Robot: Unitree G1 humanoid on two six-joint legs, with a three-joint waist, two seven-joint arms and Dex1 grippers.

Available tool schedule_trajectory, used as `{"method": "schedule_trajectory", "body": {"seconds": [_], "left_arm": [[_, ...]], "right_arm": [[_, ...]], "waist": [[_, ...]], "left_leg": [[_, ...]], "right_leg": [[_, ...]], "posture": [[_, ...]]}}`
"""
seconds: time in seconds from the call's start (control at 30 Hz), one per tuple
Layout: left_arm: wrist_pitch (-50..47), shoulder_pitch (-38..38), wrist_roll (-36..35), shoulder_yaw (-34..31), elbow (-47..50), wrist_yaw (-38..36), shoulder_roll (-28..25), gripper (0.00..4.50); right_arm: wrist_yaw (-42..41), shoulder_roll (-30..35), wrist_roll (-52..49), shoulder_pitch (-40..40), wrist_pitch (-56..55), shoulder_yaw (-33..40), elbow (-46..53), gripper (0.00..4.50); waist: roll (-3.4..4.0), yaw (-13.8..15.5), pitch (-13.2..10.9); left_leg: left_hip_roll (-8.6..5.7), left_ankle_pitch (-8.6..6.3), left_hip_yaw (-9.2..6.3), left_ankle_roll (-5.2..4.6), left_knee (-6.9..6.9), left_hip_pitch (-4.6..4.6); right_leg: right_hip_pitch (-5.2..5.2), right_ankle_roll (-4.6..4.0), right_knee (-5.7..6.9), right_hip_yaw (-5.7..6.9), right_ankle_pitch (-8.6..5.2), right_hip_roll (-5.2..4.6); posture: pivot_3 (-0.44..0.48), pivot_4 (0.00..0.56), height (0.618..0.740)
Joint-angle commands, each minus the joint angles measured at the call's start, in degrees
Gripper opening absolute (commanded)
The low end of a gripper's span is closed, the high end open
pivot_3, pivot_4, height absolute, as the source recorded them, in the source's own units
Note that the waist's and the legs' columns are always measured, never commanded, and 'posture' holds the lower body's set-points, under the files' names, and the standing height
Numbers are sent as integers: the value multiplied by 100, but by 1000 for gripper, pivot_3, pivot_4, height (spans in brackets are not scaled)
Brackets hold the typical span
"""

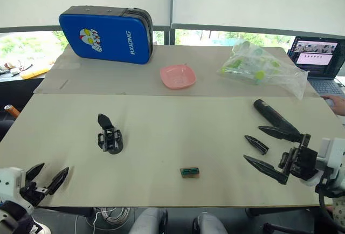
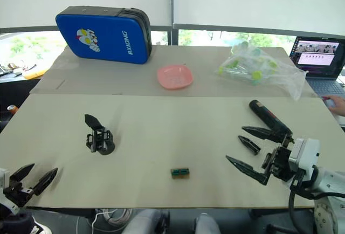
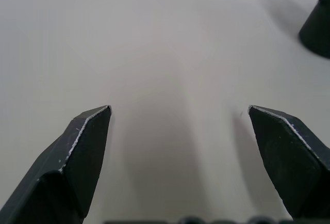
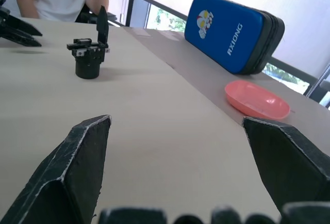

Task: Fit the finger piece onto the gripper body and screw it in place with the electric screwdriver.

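Note:
The gripper body (image 1: 109,135) stands on the left half of the table with one pointed finger sticking up; it also shows in the right wrist view (image 4: 88,59). The finger piece (image 1: 256,144) lies flat on the right. The electric screwdriver (image 1: 272,114) lies just beyond it. My right gripper (image 1: 252,143) is open, and in the head views its two fingers reach along either side of the finger piece. My left gripper (image 1: 55,167) is open and holds nothing, low over the near left corner of the table.
A small green-and-brown block (image 1: 190,172) lies near the front edge. At the back are a blue case (image 1: 106,34), a pink dish (image 1: 177,76), a plastic bag (image 1: 261,68) and a laptop (image 1: 318,56). A person's hand (image 1: 337,103) rests at the right edge.

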State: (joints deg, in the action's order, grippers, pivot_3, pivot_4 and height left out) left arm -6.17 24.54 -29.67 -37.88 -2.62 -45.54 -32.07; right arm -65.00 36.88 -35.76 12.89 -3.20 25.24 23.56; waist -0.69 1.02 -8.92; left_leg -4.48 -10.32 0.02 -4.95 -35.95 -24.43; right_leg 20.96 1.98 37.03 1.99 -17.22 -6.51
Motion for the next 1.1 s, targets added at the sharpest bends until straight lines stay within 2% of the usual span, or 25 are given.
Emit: {"method": "schedule_trajectory", "body": {"seconds": [0.03, 0.27, 0.43, 0.6, 0.93, 1.1], "left_arm": [[71, -26, -110, -155, 118, -15, -54, 4488], [-54, -200, -175, 156, 506, -325, -202, 4488], [188, -417, 137, 739, 578, -758, -423, 4488], [156, -843, 150, 1188, 530, -870, -370, 4488], [630, -1803, 654, 2189, -277, -1064, -162, 4488], [860, -2201, 839, 2439, -719, -1089, -84, 4488]], "right_arm": [[-275, 13, 38, 136, -386, 64, -92, 4500], [-412, 38, 28, 173, -542, 40, -199, 4500], [-393, 48, 65, 123, -566, -42, -190, 4500], [-370, 61, 103, 63, -578, -116, -193, 4500], [-331, 125, 195, -126, -600, -177, -282, 4500], [-251, 136, 213, -86, -582, -112, -196, 4500]], "waist": [[-8, 23, 0], [-7, 22, 0], [-6, 8, 0], [-5, 5, 0], [-3, 17, 1], [8, 77, 5]], "left_leg": [[0, 0, 0, 0, 0, 0], [2, 0, 5, 1, 0, 0], [2, 0, 10, 1, 1, 0], [2, 0, 11, 0, 3, 0], [2, 0, 16, 0, 2, 0], [2, 0, 17, 0, 2, 1]], "right_leg": [[0, -1, -1, 0, 1, 0], [4, -7, -1, -4, 15, 0], [10, -7, -1, -6, 16, 0], [13, -5, 0, -7, 19, 0], [17, 3, 1, -8, 26, 1], [17, 6, 1, -8, 40, 1]], "posture": [[0, 150, 740], [0, 150, 740], [0, 150, 740], [0, 150, 740], [0, 150, 740], [0, 150, 740]]}}
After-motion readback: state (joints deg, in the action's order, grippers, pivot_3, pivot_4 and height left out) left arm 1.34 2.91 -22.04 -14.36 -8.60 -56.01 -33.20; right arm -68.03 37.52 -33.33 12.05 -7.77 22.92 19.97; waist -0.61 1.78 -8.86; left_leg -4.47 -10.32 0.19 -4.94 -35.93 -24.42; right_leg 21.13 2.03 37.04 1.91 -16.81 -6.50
